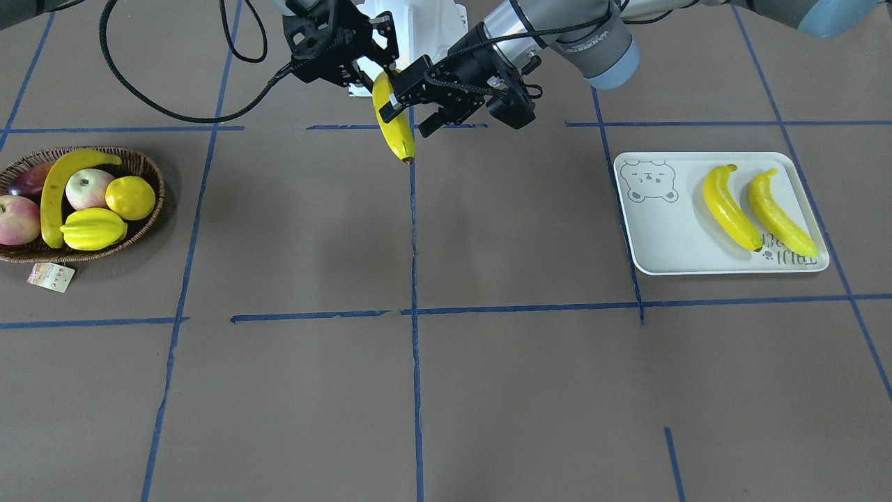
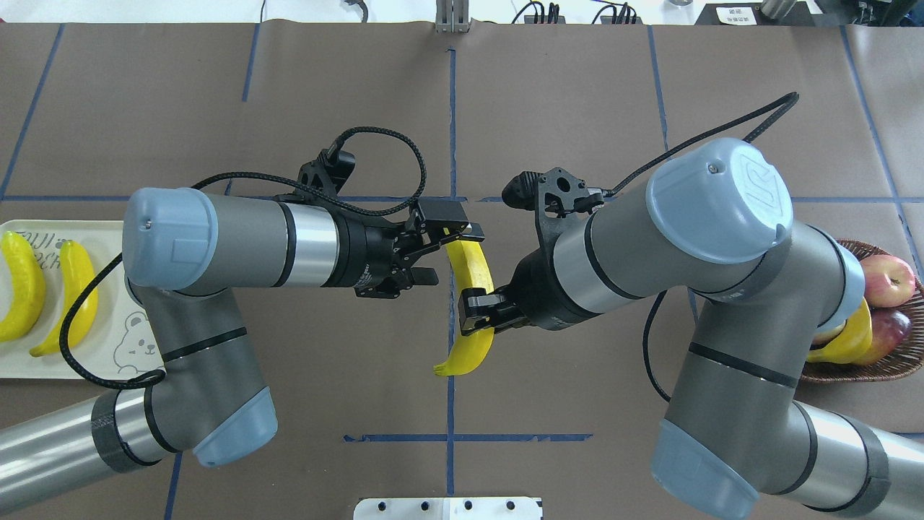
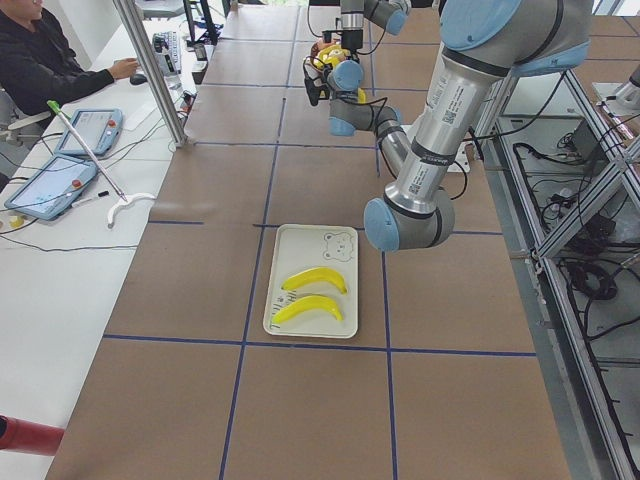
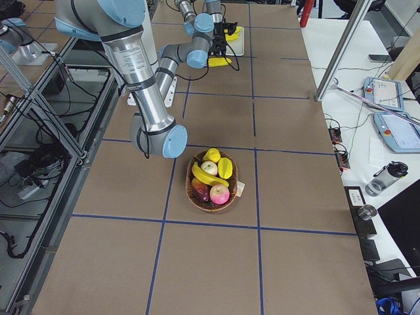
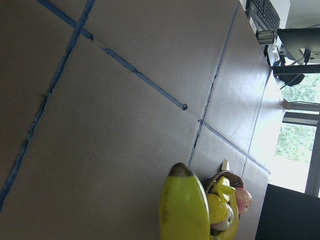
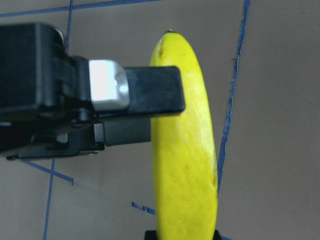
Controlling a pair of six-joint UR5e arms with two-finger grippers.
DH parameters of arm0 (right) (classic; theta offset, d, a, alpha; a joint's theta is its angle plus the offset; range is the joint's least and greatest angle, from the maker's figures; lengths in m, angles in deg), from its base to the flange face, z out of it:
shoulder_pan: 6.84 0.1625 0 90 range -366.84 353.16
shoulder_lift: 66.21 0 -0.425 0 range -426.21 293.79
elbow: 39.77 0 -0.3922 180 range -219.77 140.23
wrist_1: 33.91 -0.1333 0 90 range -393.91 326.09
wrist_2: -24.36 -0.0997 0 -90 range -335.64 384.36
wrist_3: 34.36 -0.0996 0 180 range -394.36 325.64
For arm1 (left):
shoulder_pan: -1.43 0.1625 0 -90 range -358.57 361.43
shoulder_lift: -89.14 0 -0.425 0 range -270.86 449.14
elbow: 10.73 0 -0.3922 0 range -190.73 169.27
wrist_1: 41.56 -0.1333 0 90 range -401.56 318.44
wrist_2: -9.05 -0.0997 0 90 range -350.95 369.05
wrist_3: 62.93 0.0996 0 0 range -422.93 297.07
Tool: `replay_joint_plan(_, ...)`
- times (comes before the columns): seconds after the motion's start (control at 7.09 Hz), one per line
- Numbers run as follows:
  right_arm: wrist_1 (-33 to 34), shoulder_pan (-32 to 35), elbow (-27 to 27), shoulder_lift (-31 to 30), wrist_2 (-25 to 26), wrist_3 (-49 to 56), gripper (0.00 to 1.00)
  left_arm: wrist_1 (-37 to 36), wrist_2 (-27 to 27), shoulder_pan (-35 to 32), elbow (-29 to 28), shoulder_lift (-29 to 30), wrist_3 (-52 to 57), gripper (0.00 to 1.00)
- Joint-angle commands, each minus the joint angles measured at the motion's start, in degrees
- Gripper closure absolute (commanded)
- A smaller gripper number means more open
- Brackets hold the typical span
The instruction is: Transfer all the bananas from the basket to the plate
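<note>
A: Now, logging from the plate [image 1: 669,237] toward the robot's right. Counted two bananas [image 1: 728,208] lying on it, just beside each other, not touching.

B: Next out from the plate?

A: Found the left gripper [image 2: 456,254] in mid-air off the plate's right side, with spread jaws and one finger over the upper end of the held banana [image 2: 473,271]. Not gripping; cannot confirm contact.

B: And the fruit itself?

A: Hangs in mid-air farther right of the plate, pinched across its middle by the right gripper [image 2: 478,312], clamped tight on it.

B: Farthest from the plate?

A: Logged the basket [image 2: 866,372], with the fourth banana [image 1: 50,206] lying among apples [image 1: 87,188], lemon [image 1: 130,197] and starfruit [image 1: 94,229].

B: Handling estimate?

A: Judged light and stiff: shows no sag with one end free. Looks glossy, so probably slick; likely to swivel if pinched near a tapering tip. Recommend taking hold across the thick middle, pads on the flatter flanks, clear of the other fingers. Advise letting go only after closing the second grip.

B: Fragile?

A: Doubt it; looks like moulded imitation fruit, though cannot verify from here.
</note>
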Motion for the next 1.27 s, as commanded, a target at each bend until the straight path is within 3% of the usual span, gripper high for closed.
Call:
replay_joint_plan(0.0, 0.0, -0.06, 0.1, 0.01, 0.0, -0.03, 1.0, 0.16, -0.04, 0.17, -1.0, 0.63, 0.0, 0.01)
replay_joint_plan(0.28, 0.0, -0.06, 0.1, 0.01, 0.09, -0.03, 1.0, 0.17, -0.13, 0.52, -1.1, 0.81, 0.0, 0.01)
replay_joint_plan(0.42, 0.0, -0.06, 0.1, 0.01, 0.09, -0.03, 1.0, 0.17, -0.13, 0.52, -1.1, 0.81, 0.0, 0.06)
replay_joint_plan(0.56, 0.0, -0.06, 0.1, 0.01, 0.0, -0.03, 0.99, 0.25, -0.13, 0.52, -1.1, 0.81, 0.0, 0.57)
replay_joint_plan(0.71, 0.0, -0.06, 0.1, 0.01, 0.0, -0.03, 0.99, 0.34, -0.13, 0.52, -1.18, 0.72, 0.34, 0.95)
replay_joint_plan(0.85, 0.0, -0.06, 0.1, 0.01, 0.0, -0.03, 0.96, 0.34, -0.04, 0.52, -1.18, 0.63, 0.52, 1.0)
replay_joint_plan(0.99, 0.09, -0.06, 0.01, 0.01, 0.0, 0.06, 0.15, 0.34, -0.04, 0.52, -1.1, 0.54, 0.61, 1.0)
replay_joint_plan(1.13, 0.0, -0.06, 0.27, 0.01, 0.0, -0.2, 0.0, 0.34, -0.04, 0.52, -1.1, 0.54, 0.61, 1.0)
